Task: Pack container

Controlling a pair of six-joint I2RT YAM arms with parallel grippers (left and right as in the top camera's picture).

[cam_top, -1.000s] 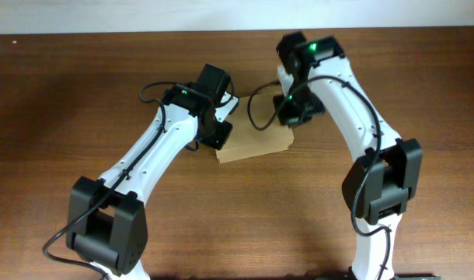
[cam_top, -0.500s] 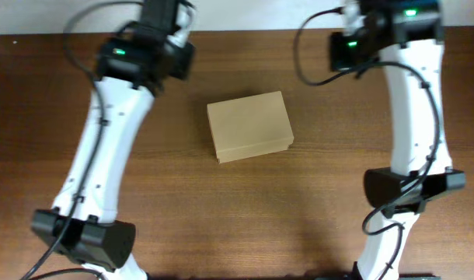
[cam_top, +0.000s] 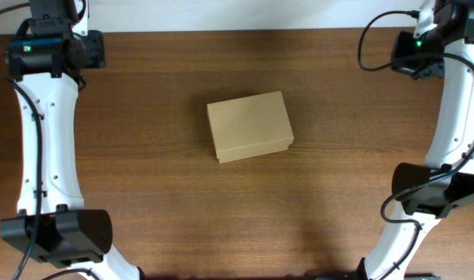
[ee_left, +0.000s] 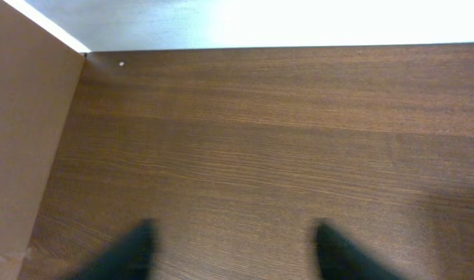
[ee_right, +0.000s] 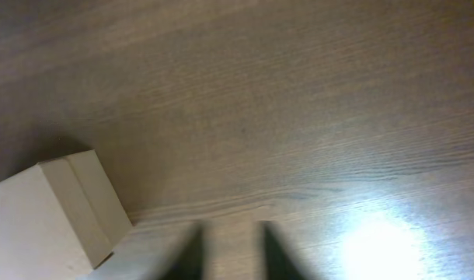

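The container (cam_top: pixel 249 126), a plain tan cardboard box with its lid down, lies in the middle of the wooden table. Both arms are drawn back to the far corners, well away from it. My left arm (cam_top: pixel 54 48) is at the far left. In its wrist view the left gripper (ee_left: pixel 233 250) stands open over bare wood, its dark fingers wide apart. My right arm (cam_top: pixel 433 47) is at the far right. The right gripper (ee_right: pixel 231 250) is blurred and open by a narrower gap, with nothing between its fingers. The container (ee_right: pixel 47 218) sits at that view's lower left.
A tan board (ee_left: pixel 23 132) rises along the left side of the table in the left wrist view. The table's back edge (ee_left: pixel 284 48) meets a white wall. A bright glare patch (ee_right: pixel 377 245) lies on the wood.
Both arms have pulled back from the container to the far corners. Both grippers have gone from shut to open. The container has stayed in place with its lid down.
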